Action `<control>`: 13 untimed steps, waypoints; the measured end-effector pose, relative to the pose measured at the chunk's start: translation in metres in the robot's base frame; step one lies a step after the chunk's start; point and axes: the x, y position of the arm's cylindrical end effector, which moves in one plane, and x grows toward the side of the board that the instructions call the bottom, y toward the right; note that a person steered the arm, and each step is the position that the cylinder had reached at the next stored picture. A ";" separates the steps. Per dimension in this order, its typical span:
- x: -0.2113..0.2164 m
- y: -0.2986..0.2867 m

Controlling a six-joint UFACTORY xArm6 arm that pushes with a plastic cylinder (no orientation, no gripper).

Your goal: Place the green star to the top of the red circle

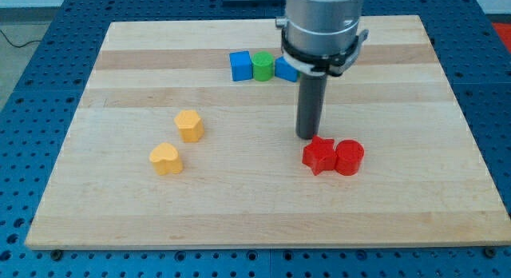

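Observation:
The green block (262, 66) sits near the view's top centre, between two blue blocks; its exact shape is hard to make out. The red circle (350, 157) lies right of centre, touching a red star (318, 156) on its left. My tip (307, 137) is on the board just above the red star's upper left edge, very close to it or touching. It is well below the green block and to its right.
A blue block (239, 65) touches the green block's left side. Another blue block (286, 69) on its right is partly hidden by the arm. A yellow block (189, 125) and a yellow heart (166, 159) lie at the left.

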 end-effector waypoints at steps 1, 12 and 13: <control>-0.028 0.042; -0.072 -0.039; -0.031 -0.005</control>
